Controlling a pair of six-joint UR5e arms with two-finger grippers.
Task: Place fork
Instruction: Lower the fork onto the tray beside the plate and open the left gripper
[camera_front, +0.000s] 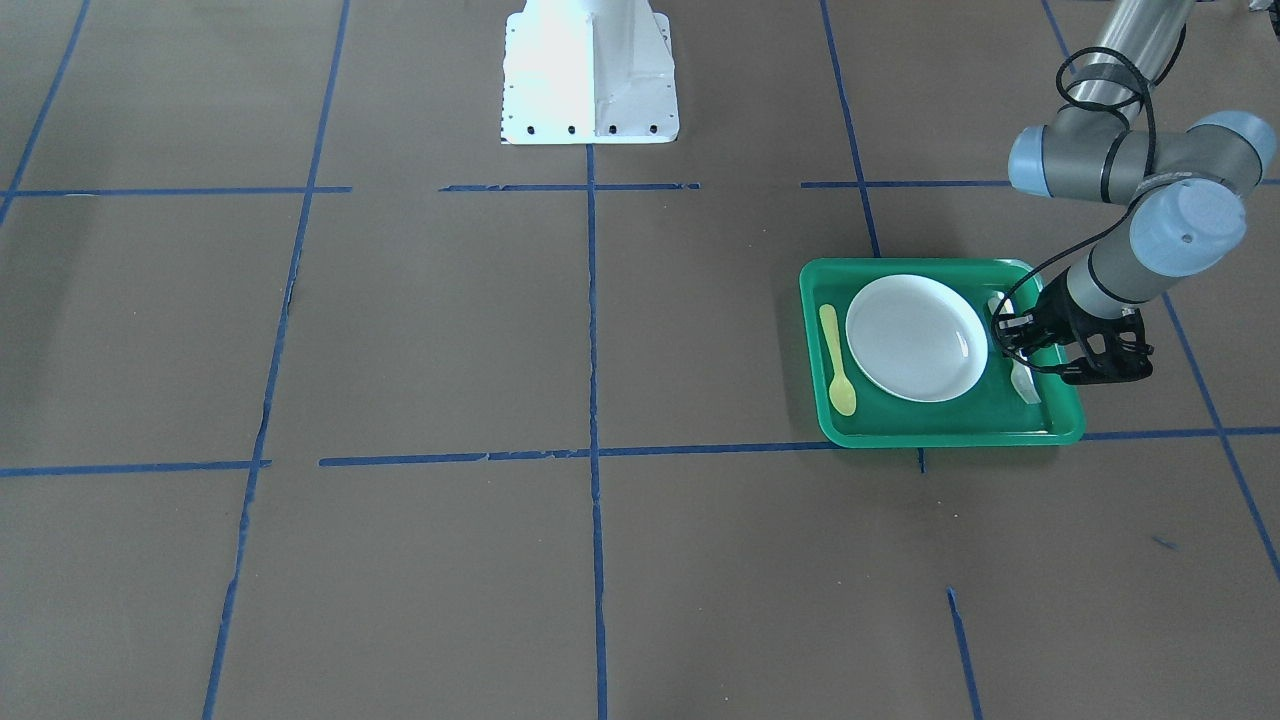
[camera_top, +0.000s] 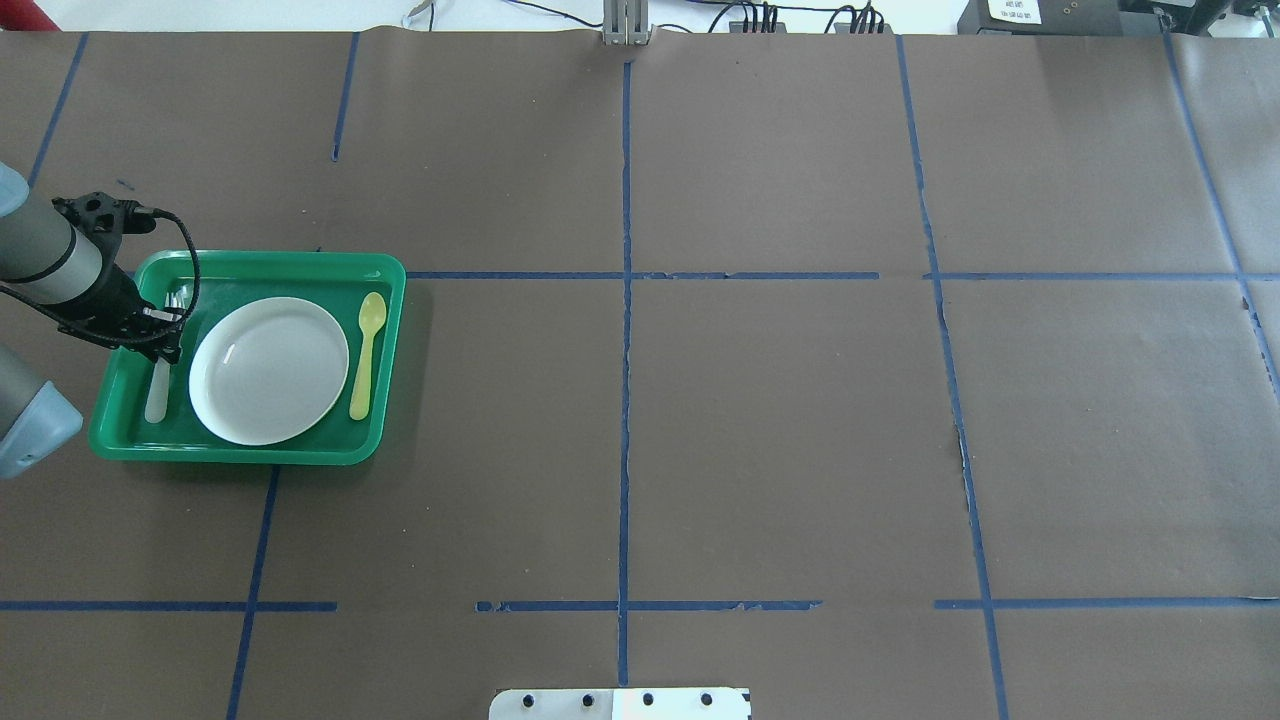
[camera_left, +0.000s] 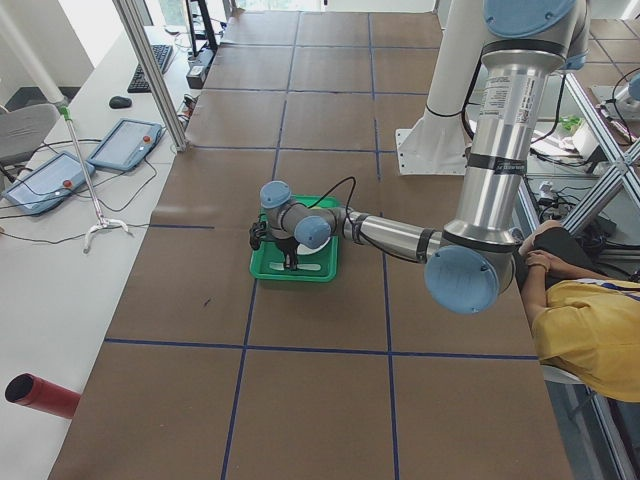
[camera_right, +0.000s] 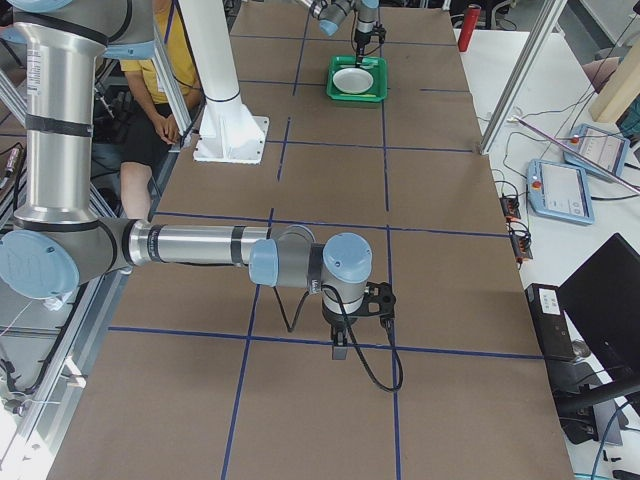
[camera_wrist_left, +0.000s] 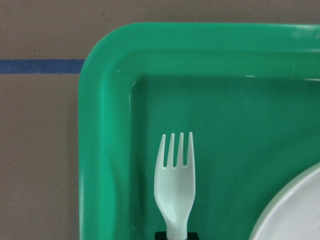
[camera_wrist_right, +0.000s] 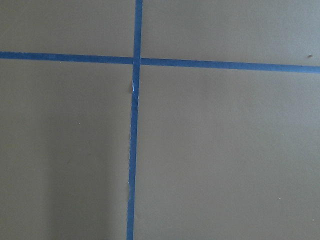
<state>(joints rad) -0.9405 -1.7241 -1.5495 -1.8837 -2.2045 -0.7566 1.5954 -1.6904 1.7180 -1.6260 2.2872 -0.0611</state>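
Observation:
The pale mint fork (camera_wrist_left: 175, 185) lies along the left side of the green tray (camera_top: 385, 350), beside the white plate (camera_top: 268, 370), with its tines toward the tray's far corner. Its handle end shows in the overhead view (camera_top: 157, 395) and in the front view (camera_front: 1027, 385). My left gripper (camera_top: 165, 338) is low over the fork's middle, and its jaws are parting around the neck at the bottom edge of the left wrist view. My right gripper (camera_right: 340, 350) hangs above bare table far from the tray; I cannot tell whether it is open or shut.
A yellow spoon (camera_top: 367, 350) lies on the tray's other side of the plate. The tray sits at the table's left end. The robot's white base (camera_front: 590, 75) stands mid-table at the robot's edge. The right wrist view shows only brown paper and blue tape lines (camera_wrist_right: 134, 125).

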